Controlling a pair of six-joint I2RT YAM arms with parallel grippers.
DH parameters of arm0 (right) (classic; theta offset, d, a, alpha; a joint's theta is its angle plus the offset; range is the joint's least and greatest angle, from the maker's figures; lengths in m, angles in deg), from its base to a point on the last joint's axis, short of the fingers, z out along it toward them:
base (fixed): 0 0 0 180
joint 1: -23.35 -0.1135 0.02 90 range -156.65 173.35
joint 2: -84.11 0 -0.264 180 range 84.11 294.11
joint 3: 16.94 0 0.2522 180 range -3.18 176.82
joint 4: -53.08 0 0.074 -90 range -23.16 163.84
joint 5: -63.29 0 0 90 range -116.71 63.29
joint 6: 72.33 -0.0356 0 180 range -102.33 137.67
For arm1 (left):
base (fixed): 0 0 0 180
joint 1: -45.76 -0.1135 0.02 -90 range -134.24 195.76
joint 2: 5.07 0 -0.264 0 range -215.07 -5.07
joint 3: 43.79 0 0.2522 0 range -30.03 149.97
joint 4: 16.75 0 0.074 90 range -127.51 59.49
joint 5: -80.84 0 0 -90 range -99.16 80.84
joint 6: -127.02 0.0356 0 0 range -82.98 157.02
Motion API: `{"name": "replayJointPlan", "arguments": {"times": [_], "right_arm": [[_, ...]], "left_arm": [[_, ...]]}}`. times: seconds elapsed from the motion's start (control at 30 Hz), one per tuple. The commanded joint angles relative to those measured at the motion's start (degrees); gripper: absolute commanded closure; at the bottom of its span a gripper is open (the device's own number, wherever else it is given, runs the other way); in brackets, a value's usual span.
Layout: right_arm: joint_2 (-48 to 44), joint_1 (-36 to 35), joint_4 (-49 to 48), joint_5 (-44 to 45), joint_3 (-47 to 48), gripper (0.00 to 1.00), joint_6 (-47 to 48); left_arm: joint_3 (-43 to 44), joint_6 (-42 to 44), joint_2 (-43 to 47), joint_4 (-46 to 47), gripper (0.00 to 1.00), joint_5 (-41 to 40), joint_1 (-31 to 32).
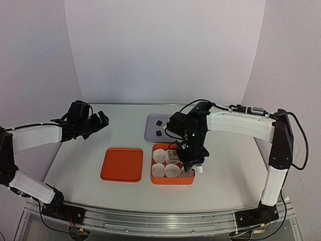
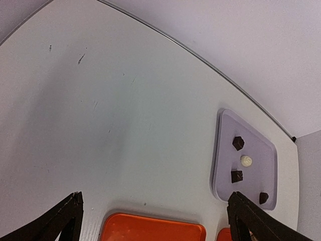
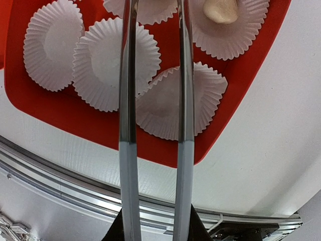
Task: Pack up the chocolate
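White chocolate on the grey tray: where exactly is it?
In the left wrist view, at right, the white chocolate lies near the middle of the grey tray, between a dark chocolate just above it and another just below.

free: table (image 1: 125,125) around lid (image 1: 121,164) | blocked: box (image 1: 170,181), right hand (image 1: 196,168) apparently over it

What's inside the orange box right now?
White paper cups; one holds a cream-white chocolate. Three others in view look empty. The right gripper covers part of the orange box, so the remaining cups cannot be checked.
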Motion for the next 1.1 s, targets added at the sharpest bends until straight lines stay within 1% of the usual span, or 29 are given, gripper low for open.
{"name": "replayJointPlan", "arguments": {"times": [0.0, 0.17, 0.3, 0.43, 0.67, 0.77, 1.07], "right_arm": [[0.6, -0.5, -1.1, 1.5, 1.0, 0.94, -1.5], [0.8, -0.5, -1.8, -0.3, 1.1, 0.9, -1.9], [0.1, -0.6, -2.2, -1.4, 1.0, 0.85, -2.4], [-0.9, -0.5, -2.1, -1.2, 0.7, 0.79, -2.7], [-2.5, -0.7, -2.2, -0.8, -0.1, 0.73, -2.7], [-3.3, -0.7, -2.2, -0.5, -0.2, 0.69, -2.6], [-5.8, -0.8, -2.2, -0.3, -0.6, 0.69, -2.6]], "left_arm": [[-0.8, -0.7, 2.6, -0.5, 0.0, -1.8, -0.3], [-1.0, -0.7, 3.3, -0.9, 0.0, -2.5, -0.3], [-1.2, -0.7, 3.7, -1.2, 0.0, -2.8, -0.3], [-1.3, -0.8, 4.0, -1.3, 0.0, -2.9, -0.3], [-1.5, -1.3, 4.4, -1.4, 0.0, -3.0, -0.3], [-1.6, -1.4, 4.4, -1.2, 0.0, -3.0, -0.3], [-1.2, -1.2, 4.2, -1.1, 0.0, -2.9, -0.3]]}}
